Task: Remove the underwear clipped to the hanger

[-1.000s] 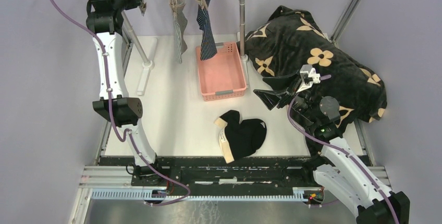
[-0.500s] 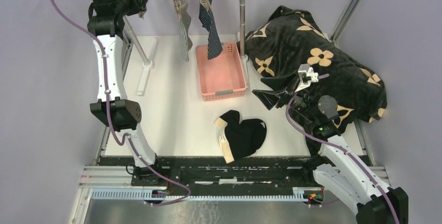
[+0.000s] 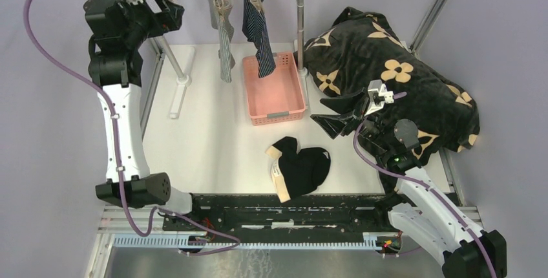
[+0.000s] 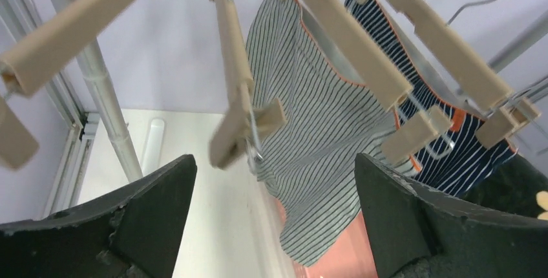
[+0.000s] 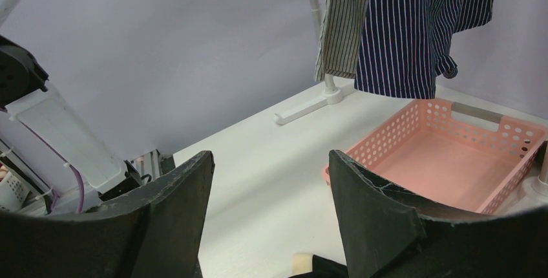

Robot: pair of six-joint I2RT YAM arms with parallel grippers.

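Left claw [image 4: 274, 168] is hovering high at the far left, by the clothes rack [image 3: 300, 6], fingers spread wide with nothing between them. It is facing the tan clip hangers [image 4: 349, 32].

The grey-and-white striped underwear [image 4: 323, 136] is hanging from one of these hangers, directly ahead of the left claw and not touching it (orange trim is showing along its top edge). One clip is biting the cloth at the upper end of the bar; whether the lower clip is gripping, cannot tell.

The navy striped underwear [image 3: 258, 32] is hanging just to the right of the grey pair on its own hanger, its lower edge dangling above the far end of the pink basket [image 3: 274, 106].

The black underwear [image 3: 304, 168] is lying crumpled on the white bench [image 3: 213, 136], near the front edge and nearer than the basket, with pale tan patches showing along its left side.

Right claw [image 3: 333, 123] is hovering high over the bench, right of the basket, fingers also spread and gripping nothing. It is pointing left, well apart from the black pair.

The black blanket with tan flower marks [image 3: 400, 64] is lying heaped at the far right, behind the right arm.
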